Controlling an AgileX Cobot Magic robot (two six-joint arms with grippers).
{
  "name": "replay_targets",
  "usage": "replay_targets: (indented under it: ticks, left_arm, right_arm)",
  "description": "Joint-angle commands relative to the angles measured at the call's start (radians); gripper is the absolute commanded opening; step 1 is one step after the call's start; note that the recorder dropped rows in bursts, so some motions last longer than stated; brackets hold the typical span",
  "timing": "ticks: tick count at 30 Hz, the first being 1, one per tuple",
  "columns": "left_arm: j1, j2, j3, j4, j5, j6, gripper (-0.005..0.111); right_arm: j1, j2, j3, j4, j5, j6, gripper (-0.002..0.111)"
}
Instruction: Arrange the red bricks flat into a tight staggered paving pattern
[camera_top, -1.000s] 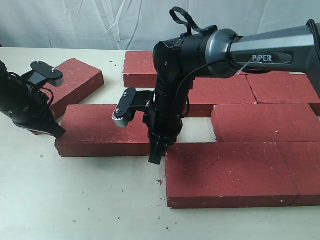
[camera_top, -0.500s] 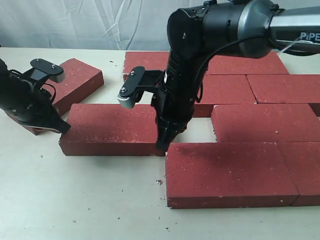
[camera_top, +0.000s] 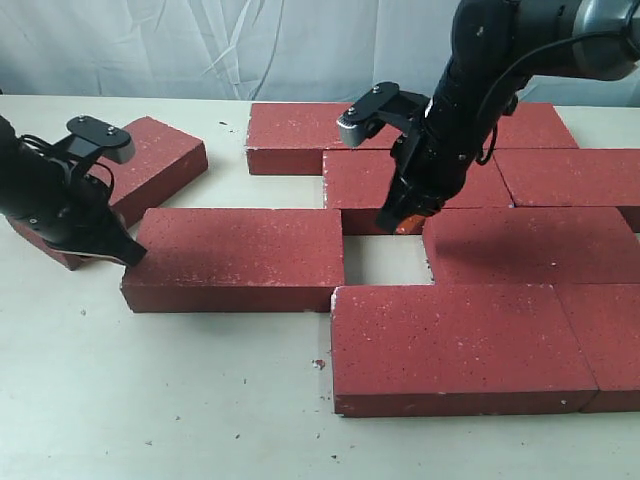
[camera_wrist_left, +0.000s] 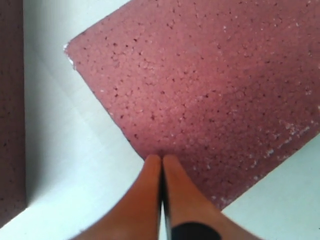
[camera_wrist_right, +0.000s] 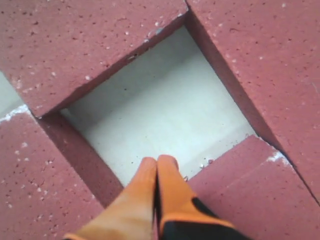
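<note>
Several red bricks lie flat in staggered rows at the right (camera_top: 520, 240). One brick (camera_top: 235, 258) sits left of a bare gap (camera_top: 385, 258) in the middle row. Another brick (camera_top: 150, 165) lies loose and angled at the far left. My left gripper (camera_top: 125, 255) is shut, its tips against the left end of the middle-row brick (camera_wrist_left: 210, 90); its orange fingertips (camera_wrist_left: 152, 165) meet at that brick's edge. My right gripper (camera_top: 390, 220) is shut and empty, raised over the back edge of the gap (camera_wrist_right: 165, 110), fingertips (camera_wrist_right: 167, 167) pressed together.
The pale table (camera_top: 150, 400) carries small red crumbs (camera_top: 318, 364) near the front brick (camera_top: 450, 345). A white cloth backdrop (camera_top: 200, 50) hangs behind. The right arm's dark body (camera_top: 480, 90) stands over the back rows.
The right arm rose from the middle-row brick's right end and swung back right over the gap. The left gripper and that brick shifted slightly right.
</note>
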Motion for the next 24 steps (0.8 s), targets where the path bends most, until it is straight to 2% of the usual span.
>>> replay_targets:
  ticks: [1,7,24]
  left_arm:
    - [0.009,-0.009,0.003,0.066,-0.006,-0.072,0.000]
    - [0.033,-0.067,-0.008,0.138,0.009,-0.169,0.000]
    - [0.027,0.040,-0.008,0.102,-0.091,-0.157,0.000]
  right_arm:
    - [-0.005,-0.010,0.002,0.025,-0.004,0.002,-0.001]
    - [-0.005,-0.010,0.002,0.040,-0.004,0.002,-0.001]
    - [-0.005,-0.010,0.002,0.057,-0.056,0.002,-0.001]
